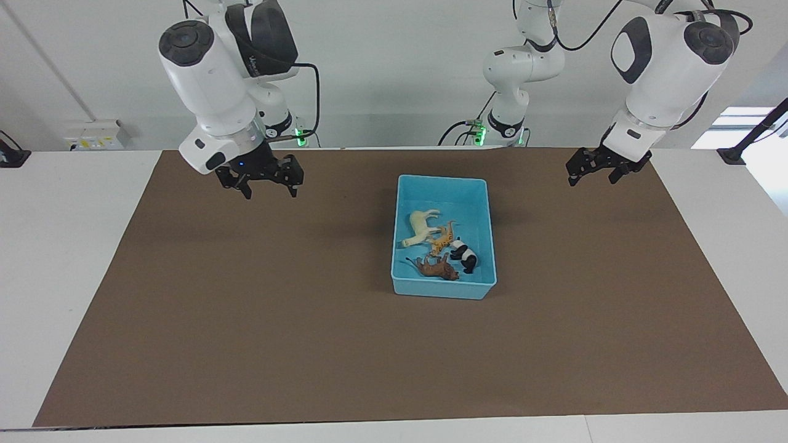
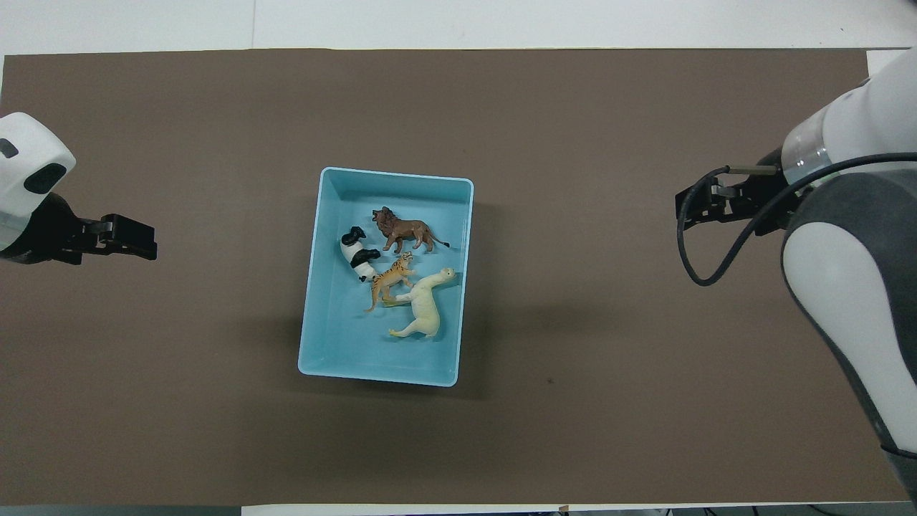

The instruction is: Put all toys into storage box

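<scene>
Overhead view first: a dark brown mat (image 2: 616,401) covers nearly all of the white bench (image 2: 501,21), whose bare top shows only as a pale strip along the 12 o'clock edge and at the corners. The storage box (image 2: 337,358), a light blue low-walled bin, sits on the mat a little toward the left arm's end from centre. All four toys lie inside it: the brown lion (image 2: 402,231) at 12 o'clock within the box, the black-and-white panda (image 2: 356,253) at about 9 o'clock beside the lion, the orange tiger (image 2: 390,279) near the middle, touching the cream horse (image 2: 424,308) at about 5 o'clock. From the facing view, the left end effector (image 1: 600,171) hangs over the mat toward the left arm's end of the bench, fingers spread and holding nothing. The right end effector (image 1: 268,184) hangs over the mat toward the right arm's end, also spread wide and empty; both are well apart from the box. The room has a plain white wall (image 1: 381,80), with a pale socket box (image 1: 95,134) at bench level near the right arm's base, and green lights glow at both arm bases
</scene>
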